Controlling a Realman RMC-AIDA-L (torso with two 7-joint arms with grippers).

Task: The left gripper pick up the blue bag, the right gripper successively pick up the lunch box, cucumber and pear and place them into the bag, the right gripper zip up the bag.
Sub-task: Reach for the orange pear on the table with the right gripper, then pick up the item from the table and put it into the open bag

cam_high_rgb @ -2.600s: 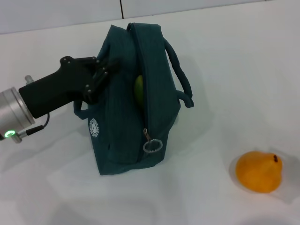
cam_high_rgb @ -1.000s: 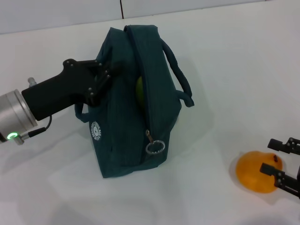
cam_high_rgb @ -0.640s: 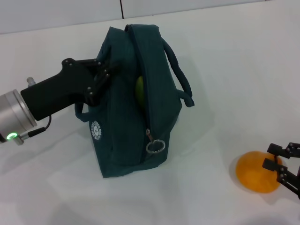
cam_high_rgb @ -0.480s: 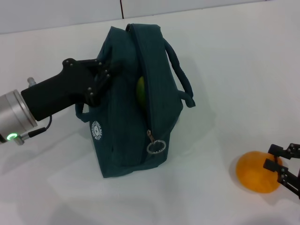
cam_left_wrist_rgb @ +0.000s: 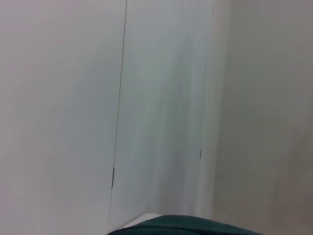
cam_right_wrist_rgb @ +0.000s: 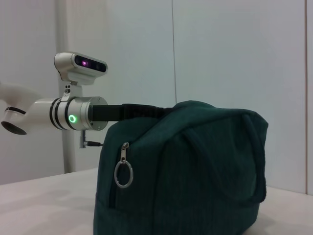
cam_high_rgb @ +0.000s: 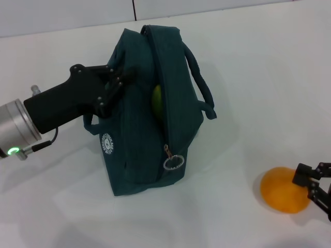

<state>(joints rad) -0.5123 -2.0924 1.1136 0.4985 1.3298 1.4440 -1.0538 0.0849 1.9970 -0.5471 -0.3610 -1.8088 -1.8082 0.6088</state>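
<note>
The blue bag stands upright on the white table, its top zipper open with the ring pull hanging near the front end. My left gripper is shut on the bag's left handle and holds it up. A yellow-green patch shows in the opening; I cannot tell whether it is the cucumber. The lunch box is out of view. The orange pear lies on the table at the lower right, with my right gripper closing on its right end. The right wrist view shows the bag side-on with the ring pull.
White table spreads all around the bag, with a wall seam at the back. The left arm's silver wrist reaches in from the left. In the left wrist view, a sliver of bag shows below pale wall panels.
The right gripper came in from the lower right, straddled the pear's right end, and narrowed its fingers around it. The bag swayed slightly; the left gripper kept its hold.
</note>
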